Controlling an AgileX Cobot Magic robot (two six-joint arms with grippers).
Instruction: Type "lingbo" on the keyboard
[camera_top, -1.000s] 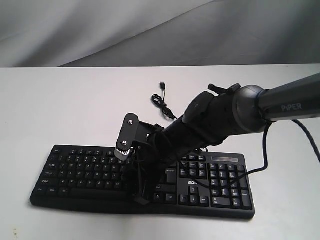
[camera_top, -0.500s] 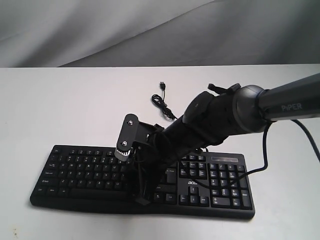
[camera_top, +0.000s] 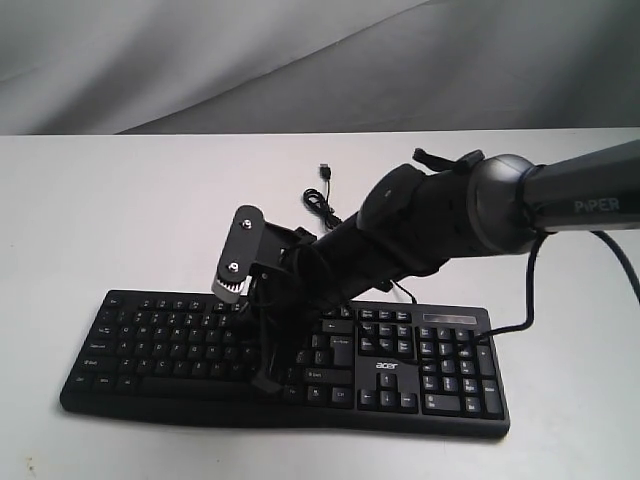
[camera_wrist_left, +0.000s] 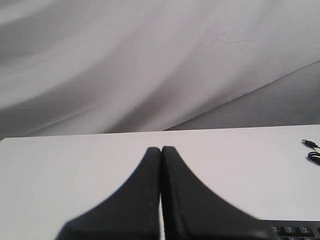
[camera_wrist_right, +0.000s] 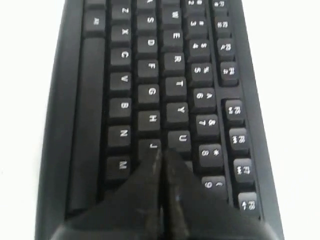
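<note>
The black keyboard (camera_top: 180, 345) lies across the near part of the white table, with its number pad and "acer" logo toward the right. My right gripper (camera_top: 266, 384) reaches over its middle from the right and is shut. In the right wrist view, the right gripper (camera_wrist_right: 161, 150) has its joined tips low over the keys between J and U, hiding the keys beneath; whether they touch a key I cannot tell. My left gripper (camera_wrist_left: 161, 148) is shut and empty over bare table, with a corner of the keyboard (camera_wrist_left: 296, 231) beside it. It does not show in the exterior view.
The keyboard's thin USB cable (camera_top: 322, 203) coils behind it, its plug (camera_top: 326, 171) lying loose on the table. The right arm's own cable (camera_top: 527, 300) hangs over the number pad end. A grey cloth backdrop (camera_top: 300, 60) stands behind the table's far edge.
The right arm has swung left along the keyboard, carrying its shut gripper a little left and up over the keys.
</note>
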